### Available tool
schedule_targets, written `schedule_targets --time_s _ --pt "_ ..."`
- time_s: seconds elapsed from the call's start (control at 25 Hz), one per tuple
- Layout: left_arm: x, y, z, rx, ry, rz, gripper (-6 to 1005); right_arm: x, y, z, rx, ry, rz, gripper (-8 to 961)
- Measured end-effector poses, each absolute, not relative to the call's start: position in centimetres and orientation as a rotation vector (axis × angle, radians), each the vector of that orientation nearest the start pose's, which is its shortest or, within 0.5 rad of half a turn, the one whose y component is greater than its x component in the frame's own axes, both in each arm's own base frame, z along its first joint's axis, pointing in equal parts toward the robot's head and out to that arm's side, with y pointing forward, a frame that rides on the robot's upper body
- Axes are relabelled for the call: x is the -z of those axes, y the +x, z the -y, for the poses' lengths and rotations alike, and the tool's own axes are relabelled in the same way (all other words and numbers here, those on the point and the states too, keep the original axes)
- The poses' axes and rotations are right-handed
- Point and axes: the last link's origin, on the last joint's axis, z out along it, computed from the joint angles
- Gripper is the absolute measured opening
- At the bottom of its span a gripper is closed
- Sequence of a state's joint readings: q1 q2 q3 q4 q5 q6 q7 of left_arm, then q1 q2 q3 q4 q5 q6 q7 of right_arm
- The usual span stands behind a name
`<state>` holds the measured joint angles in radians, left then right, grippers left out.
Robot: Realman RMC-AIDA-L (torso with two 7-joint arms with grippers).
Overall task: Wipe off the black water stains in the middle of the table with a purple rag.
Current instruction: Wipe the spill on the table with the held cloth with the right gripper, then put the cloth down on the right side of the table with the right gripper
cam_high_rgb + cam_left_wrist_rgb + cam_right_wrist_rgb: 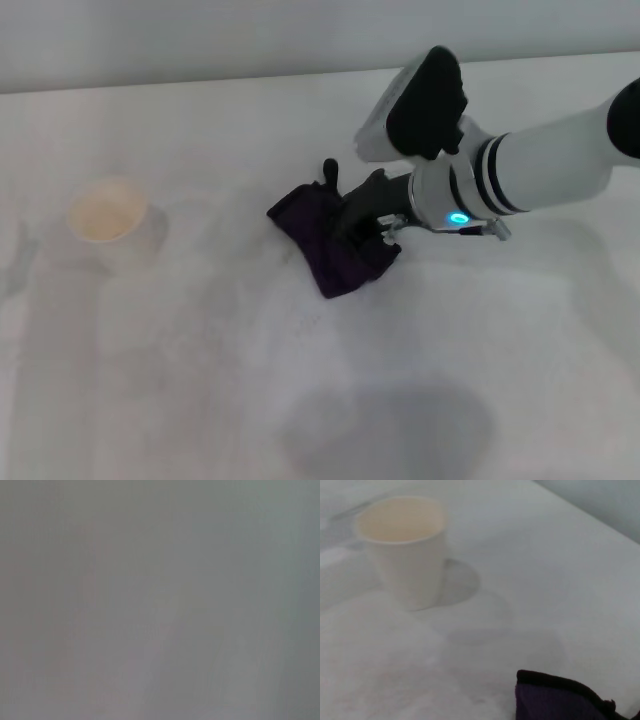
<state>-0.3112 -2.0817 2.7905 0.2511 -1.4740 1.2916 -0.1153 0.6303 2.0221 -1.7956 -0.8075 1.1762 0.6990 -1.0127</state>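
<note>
My right gripper (362, 222) presses the purple rag (330, 240) onto the table (200, 380); finger state unreadable. No stain visible. Bunched cloth could skid, smearing. Left arm unseen.

Dark purple rag (335, 240) lies crumpled mid-table (200, 380); stain seemingly hidden.
</note>
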Motion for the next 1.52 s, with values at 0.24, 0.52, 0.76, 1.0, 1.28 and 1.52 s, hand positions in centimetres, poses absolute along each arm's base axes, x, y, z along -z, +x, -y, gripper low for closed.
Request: schedule_targets --time_s 0.24,0.52,0.76,1.0,1.28,1.52 --pt "1.7 -35.7 -27.7 0.748 -1.405 0.716 887 10.2 20.6 -37.4 0.054 -2.686 -0.64 119" --pt "1.6 -35.8 -27.6 0.747 -1.403 0.717 887 12.1 18.7 -35.0 0.018 -2.854 -0.623 133" --pt "1.6 -35.8 -27.7 0.748 -1.404 0.716 887 12.5 18.1 -34.3 -0.024 -2.924 -0.598 146" --pt "1.6 -35.8 -27.6 0.748 -1.403 0.716 888 11.5 20.3 -36.1 -0.006 -2.789 -0.666 158" --pt "1.6 -35.8 -27.6 0.749 -1.403 0.716 888 8.2 23.8 -37.5 -0.065 -2.666 -0.804 172" --pt "1.5 -35.8 -27.7 0.746 -1.403 0.713 888 4.4 27.0 -37.3 -0.117 -2.585 -0.947 184"
